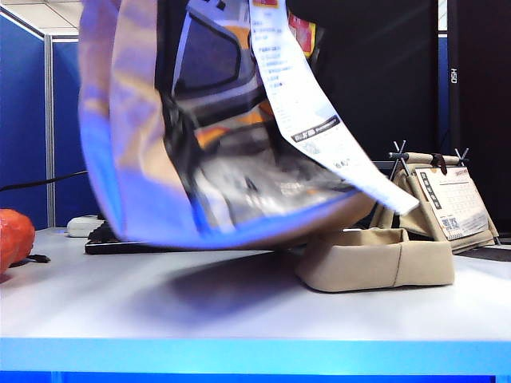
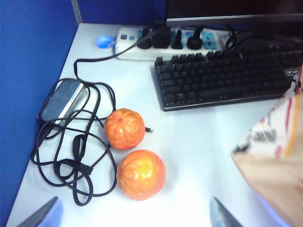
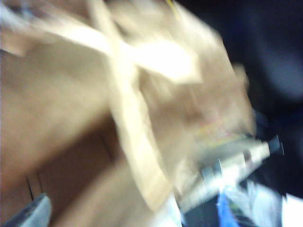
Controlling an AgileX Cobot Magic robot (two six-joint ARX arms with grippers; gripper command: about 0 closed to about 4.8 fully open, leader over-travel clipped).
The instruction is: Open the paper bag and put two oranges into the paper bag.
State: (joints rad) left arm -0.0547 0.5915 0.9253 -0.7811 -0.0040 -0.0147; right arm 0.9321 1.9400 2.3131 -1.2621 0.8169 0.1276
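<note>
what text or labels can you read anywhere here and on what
"OSH", letters standing sideways, on the dark monitor edge: the only legible text.
Receipt slip on the paper bag: printed lines, too blurred.
Bag's printed face: motion-blurred, unreadable.
Desk calendar: grid and QR code, too small.
Keyboard keys: too small.

Blurred brown paper bag fills the frame beside one claw fingertip.

Left gripper hangs above the table, jaws wide apart; right gripper's state is blurred.
</note>
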